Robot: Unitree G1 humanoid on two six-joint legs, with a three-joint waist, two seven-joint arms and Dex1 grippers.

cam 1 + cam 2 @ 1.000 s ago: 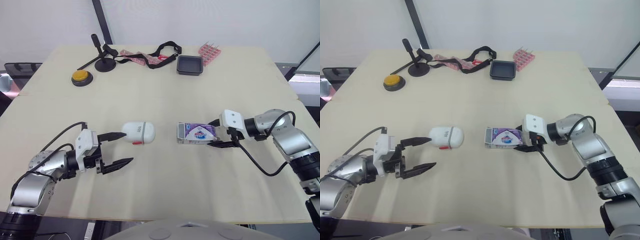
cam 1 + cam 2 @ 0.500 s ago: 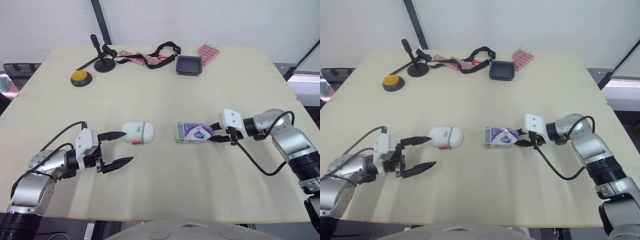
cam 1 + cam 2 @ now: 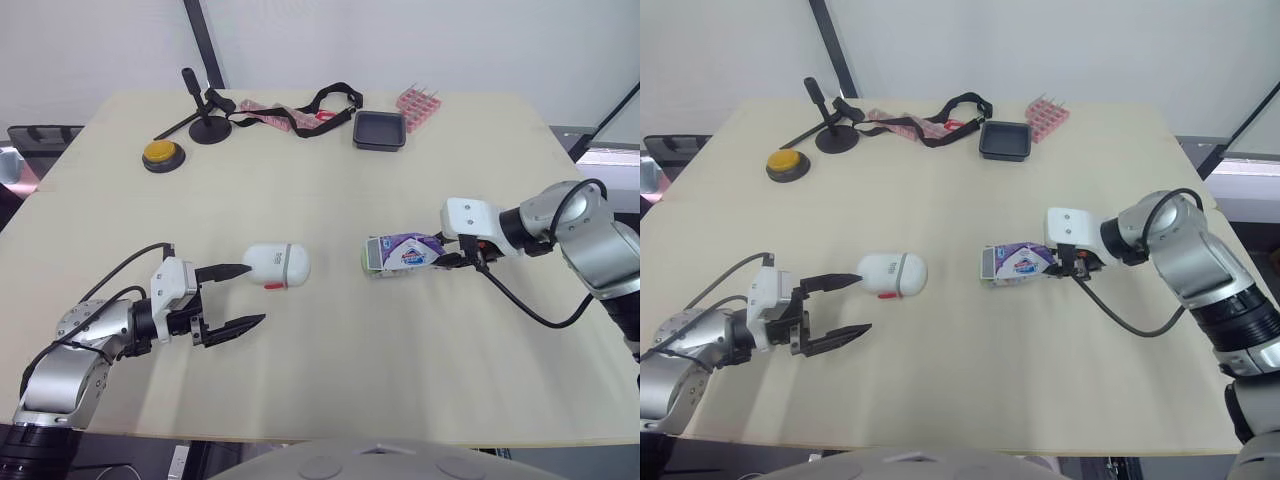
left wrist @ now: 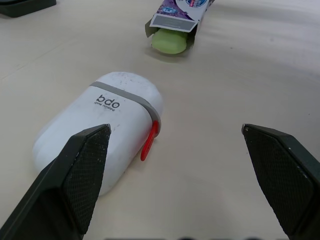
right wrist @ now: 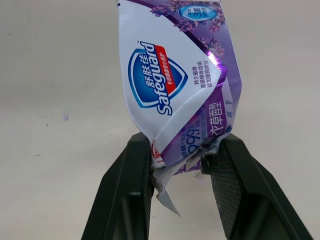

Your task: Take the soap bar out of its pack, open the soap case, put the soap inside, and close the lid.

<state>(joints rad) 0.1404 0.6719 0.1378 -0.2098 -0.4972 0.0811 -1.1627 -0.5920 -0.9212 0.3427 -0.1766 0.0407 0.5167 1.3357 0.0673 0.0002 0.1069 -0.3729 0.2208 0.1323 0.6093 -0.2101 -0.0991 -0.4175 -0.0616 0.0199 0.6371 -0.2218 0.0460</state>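
Right wrist view: right gripper [image 5: 181, 150] clamped on crimped end of soap pack [image 5: 175, 75], right of soap case [image 3: 277, 264]. Soap bar [image 4: 170, 41] protrudes from pack's open left end. Step: unpacking. Next: shake bar free. Left gripper [image 3: 232, 296] spread, just left of soap case.

1. I see a pale table [image 3: 330, 200].
2. Near its middle lies a closed white soap case [image 3: 277, 264]; to its right is a tilted purple soap pack [image 3: 400, 253].
3. Along the far edge: yellow button [image 3: 160, 154], black stand [image 3: 205, 120], strap [image 3: 325, 100], black tray [image 3: 380, 130], pink rack [image 3: 418, 103].
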